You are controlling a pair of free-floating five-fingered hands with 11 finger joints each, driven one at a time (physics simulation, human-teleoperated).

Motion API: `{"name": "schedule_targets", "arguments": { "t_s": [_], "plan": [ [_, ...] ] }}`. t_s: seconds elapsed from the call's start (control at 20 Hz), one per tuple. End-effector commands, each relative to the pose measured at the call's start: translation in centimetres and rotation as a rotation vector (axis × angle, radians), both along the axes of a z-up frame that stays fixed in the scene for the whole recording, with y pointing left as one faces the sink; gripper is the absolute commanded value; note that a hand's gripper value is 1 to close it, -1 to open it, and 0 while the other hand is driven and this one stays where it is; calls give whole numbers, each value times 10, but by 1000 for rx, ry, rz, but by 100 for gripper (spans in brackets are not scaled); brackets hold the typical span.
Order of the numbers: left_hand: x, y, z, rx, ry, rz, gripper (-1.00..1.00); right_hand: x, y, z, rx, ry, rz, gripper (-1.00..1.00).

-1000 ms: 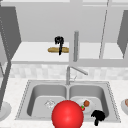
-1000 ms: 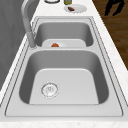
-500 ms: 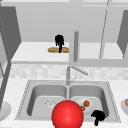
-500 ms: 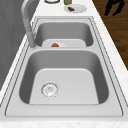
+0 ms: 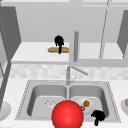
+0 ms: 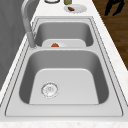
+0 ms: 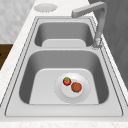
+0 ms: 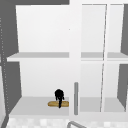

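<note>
We see the left hand on the cabinet shelf, fingers pointing down onto a bread loaf; we cannot tell whether they grip it. The right hand hangs loosely curled and empty before the sink, near a plate with a strawberry.

I see a white open wall cabinet with grey shelves, a pale tiled backsplash beneath it, a white marbled counter, and dark wood floor.

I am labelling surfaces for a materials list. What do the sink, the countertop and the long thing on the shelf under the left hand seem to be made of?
Sink: looks like brushed steel, grey with a soft sheen.
Countertop: pale with faint mottling, possibly stone or marble.
Long thing under the left hand: matte golden brown, probably a bread loaf, though its surface is hard to read.
</note>
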State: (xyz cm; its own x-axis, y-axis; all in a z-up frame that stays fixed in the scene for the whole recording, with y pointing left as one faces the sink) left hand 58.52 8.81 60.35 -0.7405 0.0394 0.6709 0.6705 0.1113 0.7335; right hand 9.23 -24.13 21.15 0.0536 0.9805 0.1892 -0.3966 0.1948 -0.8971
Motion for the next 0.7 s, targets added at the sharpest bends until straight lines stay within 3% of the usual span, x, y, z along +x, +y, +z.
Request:
{"name": "schedule_targets", "arguments": {
  "t_s": [0.0, 0.15, 0.25, 0.4, 0.45, 0.5, 0.65],
  "plan": [
    [-26, -1, -21, -29, 1, -22, -100, 0, 0, 0, 0, 0, 0, 0],
    [-34, 1, -18, -13, -55, -28, -100, 0, 0, 0, 0, 0, 0, 0],
    [-23, 1, -20, -9, -99, -15, -100, 0, 0, 0, 0, 0, 0, 0],
    [-15, 1, -29, 7, -110, -15, -100, 0, 0, 0, 0, 0, 0, 0],
    [-19, 1, -35, 13, -107, -19, 100, 0, 0, 0, 0, 0, 0, 0],
    [-24, 6, -34, 17, -126, -52, 100, 0, 0, 0, 0, 0, 0, 0],
    [-36, 6, -18, 3, -134, -45, 100, 0, 0, 0, 0, 0, 0, 0]
  ]
}}
